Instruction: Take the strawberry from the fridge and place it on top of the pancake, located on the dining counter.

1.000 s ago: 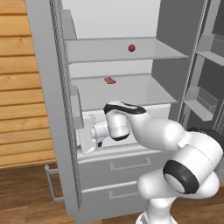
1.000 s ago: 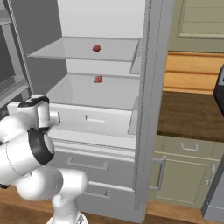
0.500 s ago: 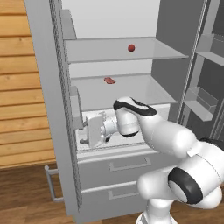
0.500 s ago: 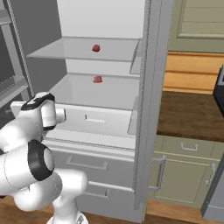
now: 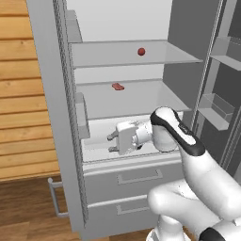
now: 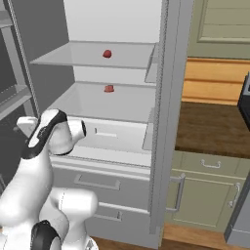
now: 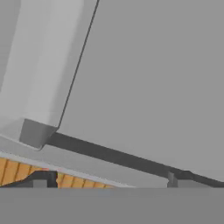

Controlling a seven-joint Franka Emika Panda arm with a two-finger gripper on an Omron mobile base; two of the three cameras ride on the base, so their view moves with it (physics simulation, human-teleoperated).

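**Gripper low in front of the open fridge, berry two shelves up**

The gripper (image 5: 111,143) is held empty, fingers spread wide, in front of the fridge (image 5: 56,117). A flat pinkish-red piece (image 5: 117,86) is seen on the middle shelf. The strawberry (image 5: 141,51) is found on the shelf above.
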